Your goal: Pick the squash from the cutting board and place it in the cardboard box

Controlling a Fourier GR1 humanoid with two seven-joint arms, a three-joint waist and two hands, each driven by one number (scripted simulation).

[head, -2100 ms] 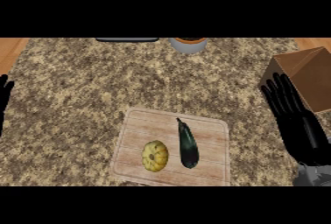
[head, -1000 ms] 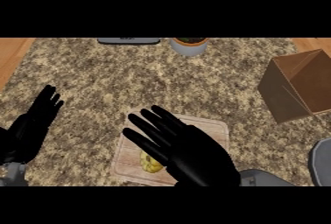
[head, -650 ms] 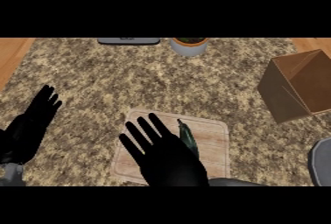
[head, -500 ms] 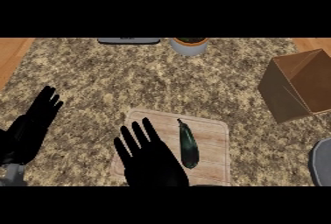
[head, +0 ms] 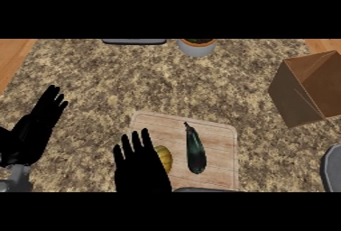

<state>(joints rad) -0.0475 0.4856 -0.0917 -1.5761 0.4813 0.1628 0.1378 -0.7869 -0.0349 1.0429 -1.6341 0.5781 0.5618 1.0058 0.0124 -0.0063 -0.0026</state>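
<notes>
Note right hand spread, holding nothing, half covering squash at cutting board's 7 o'clock part; risk of off-centre closing, rolling squash against eggplant just at its 3 o'clock, or catching eggplant instead, cardboard box well apart at 2 o'clock.

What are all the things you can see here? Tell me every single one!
counter: one, speckled brown and beige, fills most of the view
cutting board: one, pale wood, lower middle
squash: one, yellow, on the board's left part, partly behind the right hand
long vegetable: one, very dark, on the board right of the squash
cardboard box: one, brown, right side
pot: one, grey, top edge
flat thing: one, dark grey, top edge, cut off
left hand: one, black, open, left side
right hand: one, black, open, over the board's left edge
</notes>
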